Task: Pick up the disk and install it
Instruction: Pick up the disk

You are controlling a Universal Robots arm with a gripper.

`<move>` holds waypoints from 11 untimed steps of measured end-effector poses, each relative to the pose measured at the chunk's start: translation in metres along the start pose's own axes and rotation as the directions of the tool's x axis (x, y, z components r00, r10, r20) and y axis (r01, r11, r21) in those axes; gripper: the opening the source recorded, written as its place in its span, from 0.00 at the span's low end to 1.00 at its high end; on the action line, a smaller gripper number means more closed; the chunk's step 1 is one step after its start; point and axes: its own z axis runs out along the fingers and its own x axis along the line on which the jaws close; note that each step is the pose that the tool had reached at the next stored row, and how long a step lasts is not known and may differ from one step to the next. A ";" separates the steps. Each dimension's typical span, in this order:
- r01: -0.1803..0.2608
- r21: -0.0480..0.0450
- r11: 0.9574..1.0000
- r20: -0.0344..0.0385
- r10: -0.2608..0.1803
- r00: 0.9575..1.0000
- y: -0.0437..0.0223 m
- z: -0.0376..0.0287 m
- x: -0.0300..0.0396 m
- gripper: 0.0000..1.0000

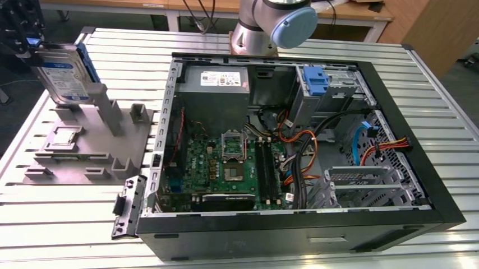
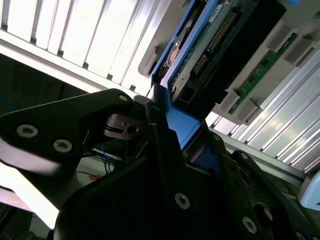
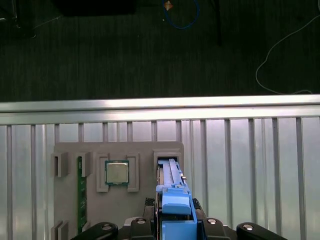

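The disk (image 1: 64, 75) stands on edge at the far end of the exterior view's left. Its labelled silver face is turned toward the camera and its blue carrier frame runs along its edges. Its lower end sits at the grey parts holder (image 1: 82, 151); whether it rests in the holder's slot or hangs just above it, I cannot tell.

The gripper (image 1: 28, 45) comes in from the exterior view's left and has its jaws drawn in on the top end of the carrier frame. In the first wrist view the disk (image 3: 172, 190) is seen edge-on, the blue frame clamped between the black fingers (image 3: 102, 229), its far end at an opening in the holder (image 3: 135, 205). In the second wrist view the disk (image 2: 200, 55) shows its green circuit board side, with the blue frame pressed against a finger (image 2: 160, 150).

Also on the holder are a processor chip (image 3: 116, 172) in a square pocket beside the disk's opening, and a memory stick (image 3: 79, 195) in a narrow slot beyond it.

To the exterior view's right of the holder lies an open computer case (image 1: 247, 238). It holds a motherboard (image 1: 224, 168), a grey power-supply box (image 1: 213, 78) and a drive cage with a blue latch (image 1: 314, 81). The arm's base (image 1: 273, 25) rises beyond the case. Everything rests on a slatted metal table (image 1: 60, 224).
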 end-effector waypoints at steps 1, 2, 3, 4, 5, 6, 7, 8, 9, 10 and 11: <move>0.000 0.000 1.000 0.000 0.000 1.000 0.0000 -0.0006 0.0000 0.37; 0.000 0.000 1.000 0.000 0.000 1.000 0.0000 -0.0012 0.0000 0.37; 0.000 0.000 1.000 0.000 0.000 1.000 0.0000 -0.0016 0.0000 0.37; 0.000 0.000 1.000 0.000 0.000 1.000 0.0000 -0.0019 0.0000 0.37; 0.000 0.000 1.000 0.000 0.000 1.000 0.0000 -0.0022 0.0000 0.37; 0.000 0.000 1.000 0.000 0.000 1.000 0.0000 -0.0026 0.0000 0.37; 0.000 0.000 1.000 0.000 0.000 1.000 0.0000 -0.0030 0.0000 0.37; 0.000 0.000 1.000 0.000 0.000 1.000 0.0000 -0.0034 0.0000 0.37; 0.000 0.000 1.000 0.000 0.000 1.000 0.0000 -0.0037 0.0000 0.37; 0.000 0.000 1.000 0.000 0.000 1.000 0.0000 -0.0041 -0.0001 0.37; 0.000 0.000 1.000 0.000 0.000 1.000 0.0000 -0.0045 -0.0001 0.37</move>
